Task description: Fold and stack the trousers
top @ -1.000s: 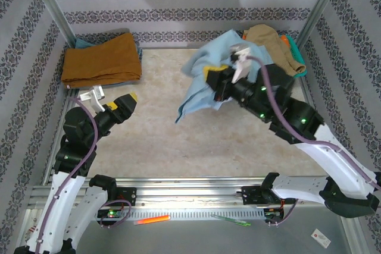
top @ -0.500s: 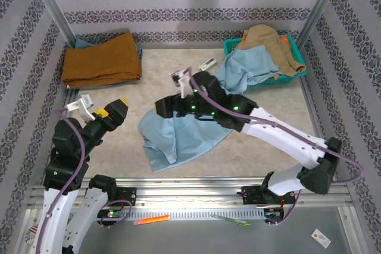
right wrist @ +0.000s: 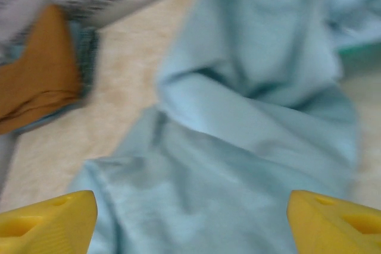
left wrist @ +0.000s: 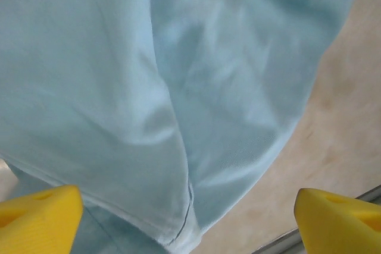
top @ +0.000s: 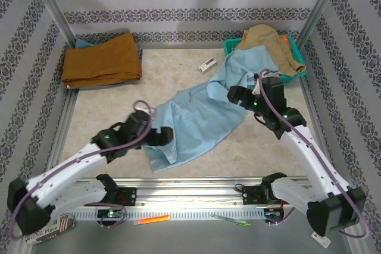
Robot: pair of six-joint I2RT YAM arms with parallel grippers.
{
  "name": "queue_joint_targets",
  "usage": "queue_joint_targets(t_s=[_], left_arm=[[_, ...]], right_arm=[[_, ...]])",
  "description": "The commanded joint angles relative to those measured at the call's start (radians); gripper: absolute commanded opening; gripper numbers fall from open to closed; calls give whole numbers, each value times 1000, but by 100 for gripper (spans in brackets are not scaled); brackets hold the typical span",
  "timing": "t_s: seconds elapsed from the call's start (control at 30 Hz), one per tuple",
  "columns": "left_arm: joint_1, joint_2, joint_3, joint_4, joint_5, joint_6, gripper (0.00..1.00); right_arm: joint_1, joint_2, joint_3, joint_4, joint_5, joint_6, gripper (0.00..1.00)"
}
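**tk:** so where are the trousers sitting?

**rio:** the light blue trousers (top: 202, 117) are sprawled diagonally across the table (top: 280, 147). One end is draped up at the rim of the teal basket (top: 297, 68) at the far right. The other end is bunched on the near side, a bit left of centre. Crumpled, not folded at all.

**tk:** grippers got anything in them?

**rio:** nope. The left gripper (top: 162, 136) is right at the near-left end of the cloth, with its arm reaching in low from the near left. In the left wrist view its yellow fingertips (left wrist: 38, 218) sit at opposite edges of the picture, spread wide. Blue cloth with a seam lies below them and nothing is pinched. Can't tell if they're actually touching the fabric. The right gripper (top: 235, 94) hangs over the far-right part of the trousers, near the basket. Its wrist view is blurry, but the fingers are wide apart there too, with cloth underneath and nothing between them.

**tk:** anything else around?

**rio:** a rust-orange garment (top: 101, 57) is folded flat in the far-left corner, well apart from the trousers. A tan garment (top: 268, 37) is heaped in the basket, right beside the blue cloth's upper end. There's also a small white thing (top: 206, 65) on the table just past the trousers, too small to tell what it is.
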Motion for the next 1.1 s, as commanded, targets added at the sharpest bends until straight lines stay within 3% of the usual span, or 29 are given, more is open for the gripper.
queue_joint_targets(t_s=[0.0, 0.13, 0.2, 0.27, 0.33, 0.4, 0.47, 0.5, 0.53, 0.6, 0.7, 0.83, 0.93, 1.07], left_arm=[[-129, 119, -7, -38, -160, -33, 96], [-166, 227, -92, 90, -127, -97, 100], [-166, 269, -118, 148, -119, -109, 100], [-166, 310, -121, 168, -125, -109, 93], [-166, 333, -112, 158, -138, -105, 72], [-166, 321, -102, 137, -150, -103, 44], [-166, 279, -89, 111, -160, -101, 18], [-165, 247, -79, 91, -169, -96, 4], [-163, 213, -66, 59, -184, -94, 0], [-157, 138, -35, -6, -220, -91, 0], [-108, 6, 11, -98, -254, -91, 0], [52, -138, 68, -168, -207, -62, 0], [171, -189, 115, -193, -151, -28, 0], [251, -225, 169, -266, -196, -9, 0]], right_arm=[[-104, 35, -73, 54, -103, 6, 88], [-160, 209, -93, 155, -157, -33, 98], [-163, 330, -55, 175, -153, -65, 98], [-164, 446, -11, 205, -166, -92, 94], [-164, 552, 29, 237, -184, -102, 86], [-163, 626, 50, 259, -193, -104, 73], [-164, 670, 66, 261, -201, -111, 52], [-166, 673, 59, 275, -206, -107, 37], [-169, 664, 47, 294, -214, -100, 21], [-169, 618, 26, 309, -215, -87, 1], [-167, 492, -12, 303, -196, -69, 0], [-164, 267, -40, 248, -168, -45, 0], [-160, 116, -16, 167, -152, -37, 0], [-161, -55, 14, 52, -135, -30, 0]])
